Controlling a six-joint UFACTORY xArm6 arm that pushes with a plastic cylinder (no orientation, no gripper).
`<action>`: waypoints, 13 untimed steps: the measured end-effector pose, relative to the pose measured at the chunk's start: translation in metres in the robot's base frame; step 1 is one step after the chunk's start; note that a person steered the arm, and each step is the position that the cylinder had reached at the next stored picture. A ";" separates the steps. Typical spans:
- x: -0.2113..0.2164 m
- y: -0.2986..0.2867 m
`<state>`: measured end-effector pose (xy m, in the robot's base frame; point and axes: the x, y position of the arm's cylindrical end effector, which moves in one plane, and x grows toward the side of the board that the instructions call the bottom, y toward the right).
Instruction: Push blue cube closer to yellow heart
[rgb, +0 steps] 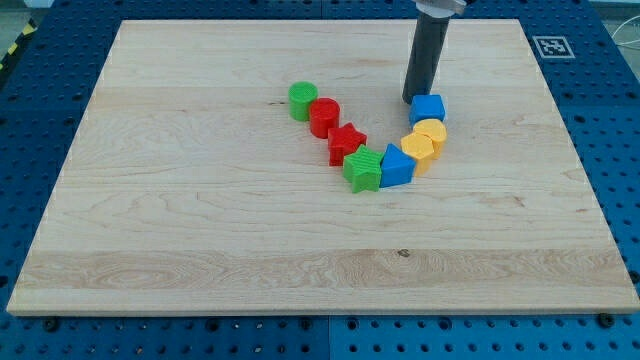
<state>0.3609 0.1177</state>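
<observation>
The blue cube (428, 108) sits right of the board's middle, touching a yellow block (431, 131) just below it. A second yellow block (418, 149) lies below and left of that one; which of the two is the heart I cannot tell. My tip (414, 99) rests on the board at the blue cube's upper left corner, touching or nearly touching it. The dark rod rises from there to the view's top.
A curved row of blocks runs left from the yellow ones: a blue block (396, 166), a green star (363, 170), a red star (346, 142), a red cylinder (323, 117), a green cylinder (302, 100). The wooden board (200, 250) lies on a blue perforated table.
</observation>
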 end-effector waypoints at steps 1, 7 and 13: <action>0.001 0.000; 0.016 -0.035; 0.019 -0.025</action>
<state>0.3799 0.0922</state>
